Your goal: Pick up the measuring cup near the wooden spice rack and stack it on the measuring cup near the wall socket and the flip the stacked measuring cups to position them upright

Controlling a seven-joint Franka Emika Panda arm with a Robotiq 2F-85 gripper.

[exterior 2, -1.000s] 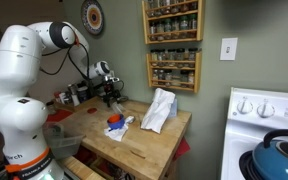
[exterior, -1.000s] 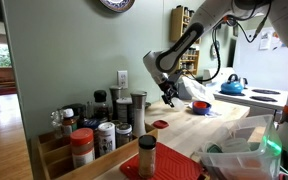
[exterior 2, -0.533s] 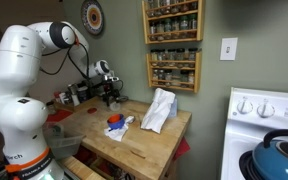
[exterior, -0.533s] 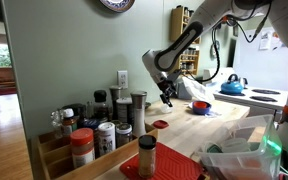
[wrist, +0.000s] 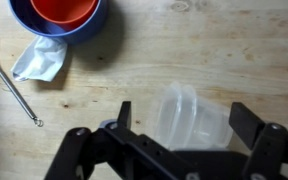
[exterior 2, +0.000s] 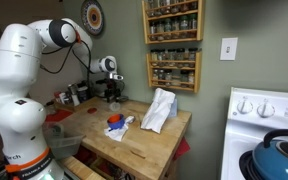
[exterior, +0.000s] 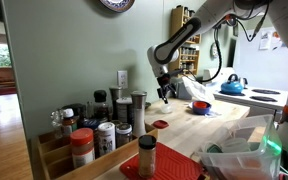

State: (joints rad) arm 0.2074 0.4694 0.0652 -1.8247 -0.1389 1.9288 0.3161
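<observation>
In the wrist view, two clear plastic measuring cups (wrist: 189, 115), one nested in the other, lie on their side on the wooden counter (wrist: 204, 50). My gripper (wrist: 184, 115) is open. Its dark fingers (wrist: 124, 112) stand on either side of the cups, with a gap on the left and the right finger close to them. In both exterior views the gripper (exterior: 165, 93) (exterior 2: 112, 95) hangs just above the counter by the green wall. The cups are a small translucent shape there.
A blue bowl (wrist: 94, 25) holding an orange cup (wrist: 62, 10), a crumpled white paper (wrist: 42, 58) and a thin metal rod (wrist: 9, 80) lie to the left. Spice jars (exterior: 104, 130), a wall socket (exterior: 122, 78), a white cloth (exterior 2: 159, 108) and a stove with a kettle (exterior 2: 284, 155) stand around.
The gripper has risen a little and shifted slightly toward the wall. Nothing else on the counter has moved.
</observation>
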